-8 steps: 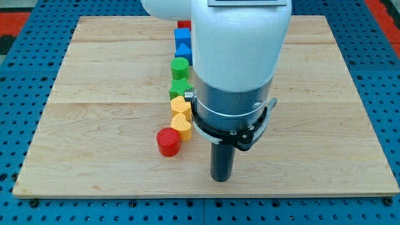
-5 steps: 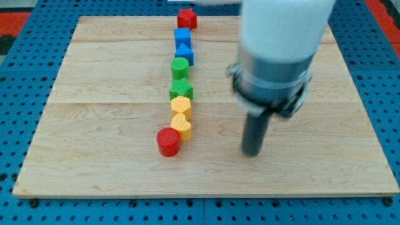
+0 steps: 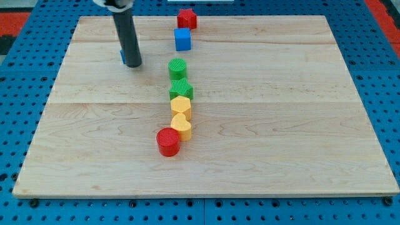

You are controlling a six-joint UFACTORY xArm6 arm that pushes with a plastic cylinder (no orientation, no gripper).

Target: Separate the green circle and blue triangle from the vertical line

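the desk is a pale wooden board of glued planks, its grain running from the view's left to the view's right, and it lies on a blue perforated base whose holes show on every side; a strip of red shows at both top corners. there is no pincer on this arm, so nothing opens, closes or grips: it ends in a smooth dark rod, and my tip stands on the board in the upper left, well to the left of the line of blocks. a sliver of blue peeks out at the rod's left edge, touching it: this is the blue triangle, mostly hidden, so its shape cannot be made out. further right, the ribbed plastic blocks run down the board in a loose vertical line: a red block at the top edge, a blue cube just below, then a gap, then the green circle, a green star-like block touching the yellow hexagon, a yellow block beneath it, and a red cylinder at the lower left end.
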